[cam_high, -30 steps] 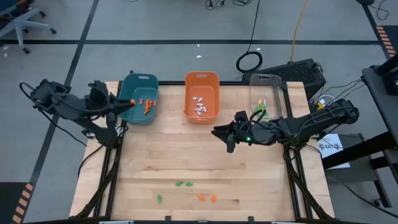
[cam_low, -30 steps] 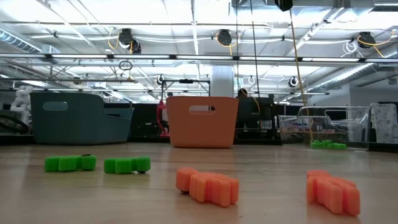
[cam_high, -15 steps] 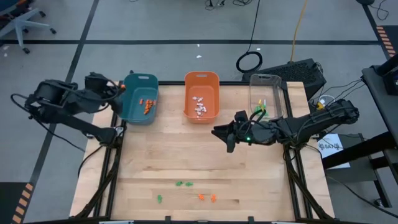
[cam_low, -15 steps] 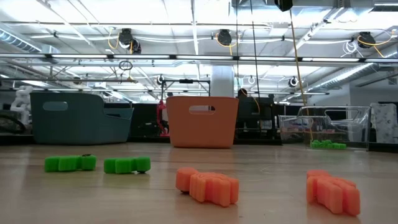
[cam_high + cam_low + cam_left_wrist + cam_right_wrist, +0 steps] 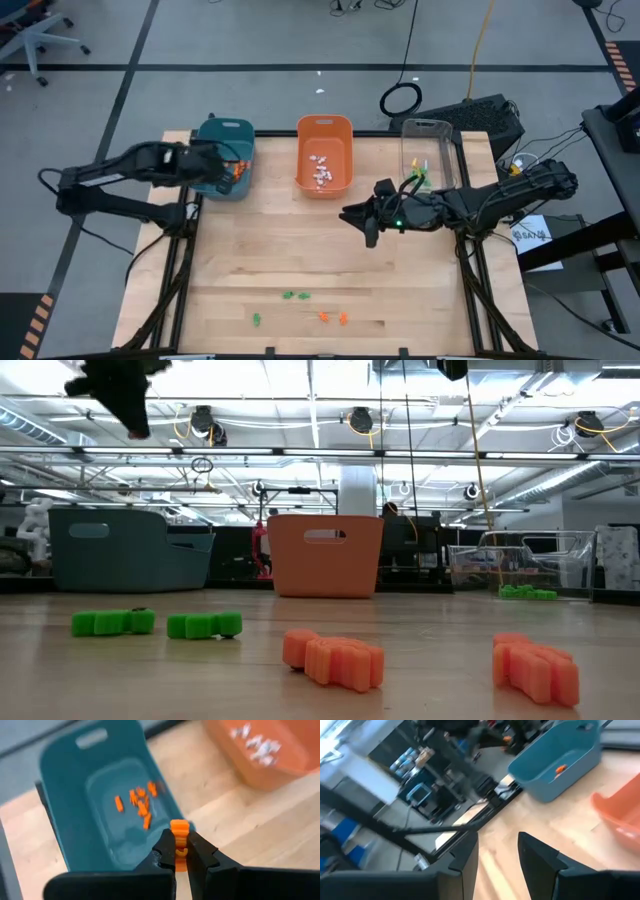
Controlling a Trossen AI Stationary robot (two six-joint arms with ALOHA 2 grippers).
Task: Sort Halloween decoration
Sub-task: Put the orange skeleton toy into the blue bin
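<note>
My left gripper (image 5: 179, 846) hangs over the teal bin (image 5: 75, 795), shut on an orange Halloween decoration trinket (image 5: 179, 828). It also shows in the high view (image 5: 218, 166) and at the top left of the low view (image 5: 122, 392). Several orange trinkets (image 5: 140, 805) lie on the teal bin's floor. Three green trinkets (image 5: 293, 296) (image 5: 257, 319) and two orange ones (image 5: 333, 318) lie on the table near its front edge. My right gripper (image 5: 350, 214) hovers open over the table's middle, with nothing between its fingers (image 5: 542, 855). My left gripper pinches the orange trinket's lower part (image 5: 179, 856) between its two fingertips. The trinket's upper end sticks out past the tips. The fingers slant downward over the teal bin's near wall. The trinket is lifted clear, above the bin.
An orange bin (image 5: 324, 167) holding white trinkets stands at the back middle. To its right, a clear bin (image 5: 432, 155) holds green ones. Bare wood lies between the bins and the trinkets near the front edge.
My left gripper has swung from beside the teal bin's left side toward the table's right, and now hangs over the bin. It has come down and tipped to point more steeply down, and now shows in the low view.
</note>
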